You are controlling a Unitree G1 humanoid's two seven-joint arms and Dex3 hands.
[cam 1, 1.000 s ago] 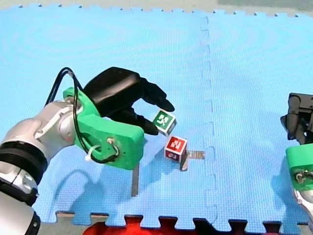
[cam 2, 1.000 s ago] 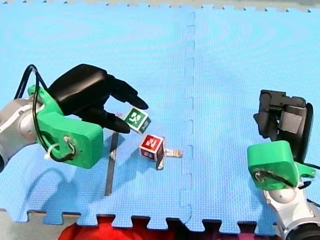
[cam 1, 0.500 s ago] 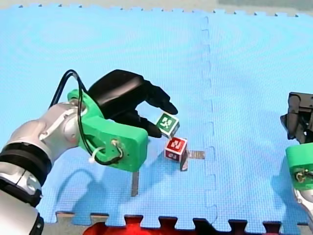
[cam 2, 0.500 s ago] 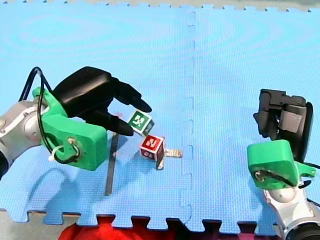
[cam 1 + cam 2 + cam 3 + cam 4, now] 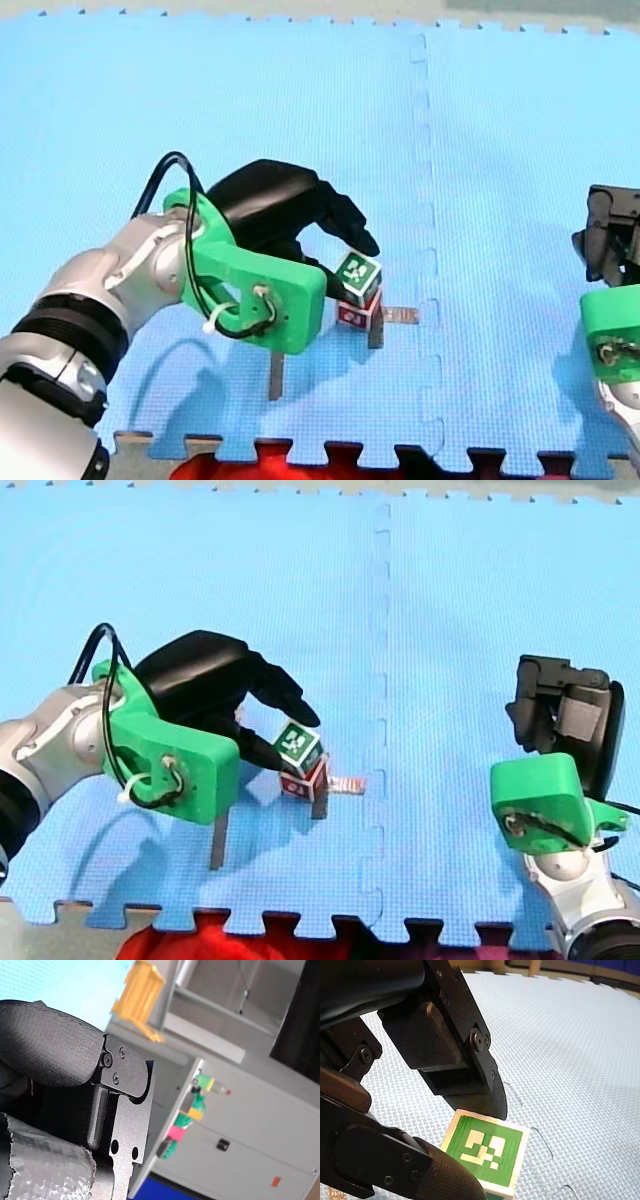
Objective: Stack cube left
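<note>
Green cube [image 5: 358, 272] – atop red cube [image 5: 353, 315]

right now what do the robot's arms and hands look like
The left robot hand is black with jointed segments, fixed to a bright green wrist block with a looping black cable; its forearm is silver with a black ribbed band. The right robot hand is black too, on a like green block.

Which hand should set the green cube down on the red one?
Left. The left hand grips the green cube just above the red cube; the right hand is far off near the mat edge, holding nothing.
</note>
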